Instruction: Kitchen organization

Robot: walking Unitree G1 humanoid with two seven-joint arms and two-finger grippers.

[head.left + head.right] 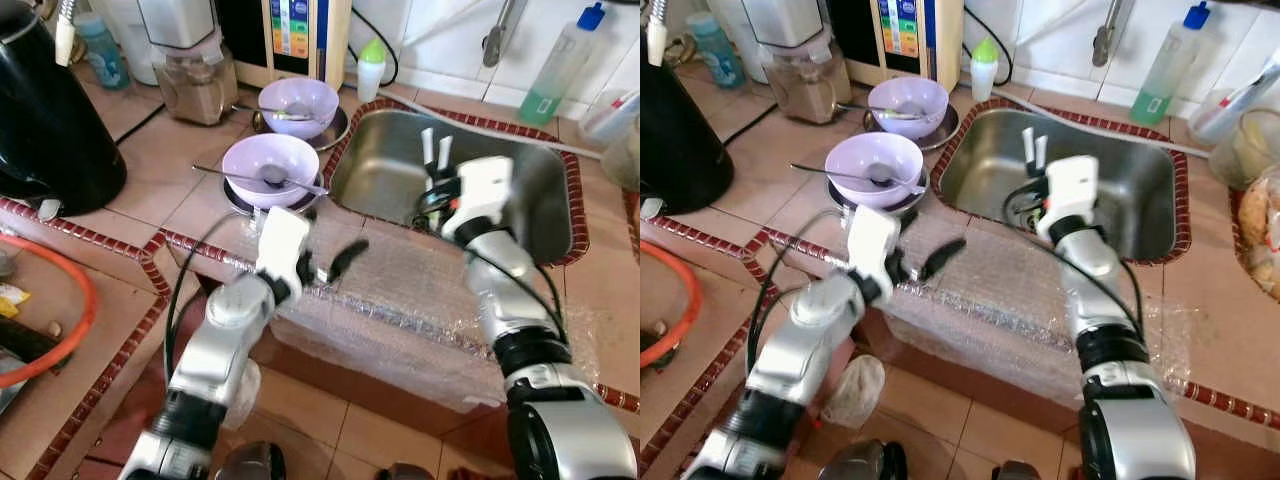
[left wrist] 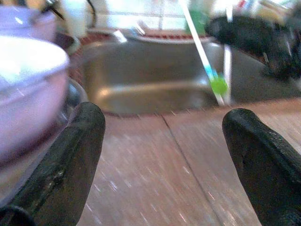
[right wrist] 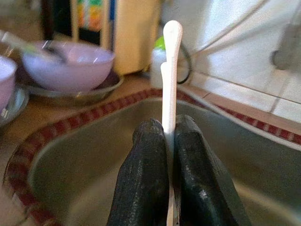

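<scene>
My right gripper hangs over the steel sink, shut on a pair of white utensils that stick up from its fingers. They look like toothbrushes. My left gripper is open and holds nothing. It hovers over the tiled counter just in front of the sink's near left corner. Close to its left side is a purple bowl with a metal spoon across it. A second purple bowl, also with a spoon, stands behind the first.
A black kettle stands at the far left and a blender jar behind the bowls. A small green-capped bottle and a green soap bottle line the back wall. Bubble wrap covers the counter's front edge. An orange ring lies lower left.
</scene>
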